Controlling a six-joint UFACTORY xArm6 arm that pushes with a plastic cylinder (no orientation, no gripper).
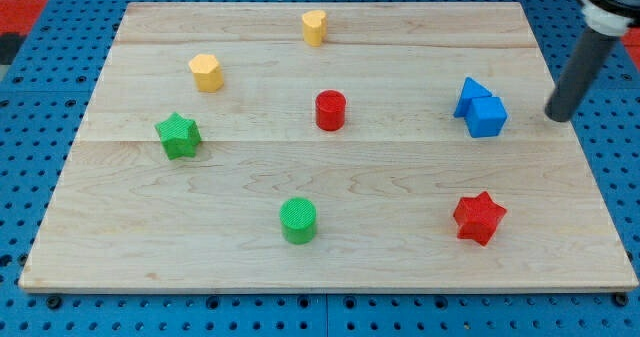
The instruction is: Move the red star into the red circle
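The wooden board (pixel 330 262) lies flat with the blocks scattered well apart, and my tip (pixel 559 116) stands near its right edge, just right of the blue blocks (pixel 481 108), which sit touching each other; being a bare rod, it has nothing to spread or pinch. The red star (pixel 479 218) sits toward the bottom right corner, below the tip. The red circle (pixel 330 110) stands mid-board, so I'd judge the tip must get behind the star's lower right side.

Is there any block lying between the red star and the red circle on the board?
No. In the camera view the stretch of board from the red star to the red circle is bare wood; the blue blocks sit above that line.
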